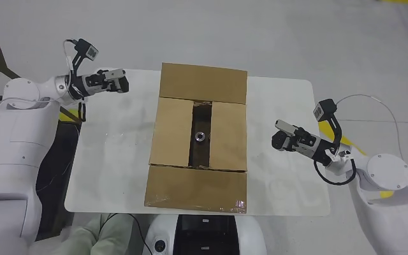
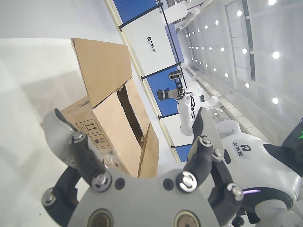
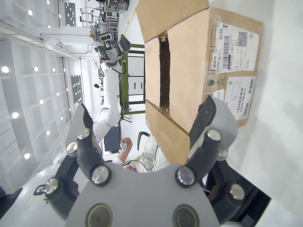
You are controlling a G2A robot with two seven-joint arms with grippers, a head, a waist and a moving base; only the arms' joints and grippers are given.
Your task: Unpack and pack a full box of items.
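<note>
Top view: a white rectangular counter (image 1: 115, 166) carries a brown cardboard box (image 1: 172, 140) at its centre, flaps parted along a narrow slot. The left pincer (image 1: 124, 83) and right pincer (image 1: 275, 139) flank it, both released. A small round metallic object (image 1: 199, 135) lies inside.

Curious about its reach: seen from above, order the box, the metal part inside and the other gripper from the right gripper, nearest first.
1. Box, mid-table, facing the right gripper.
2. Metal part, in the box's gap.
3. Left gripper, beyond the box.
</note>
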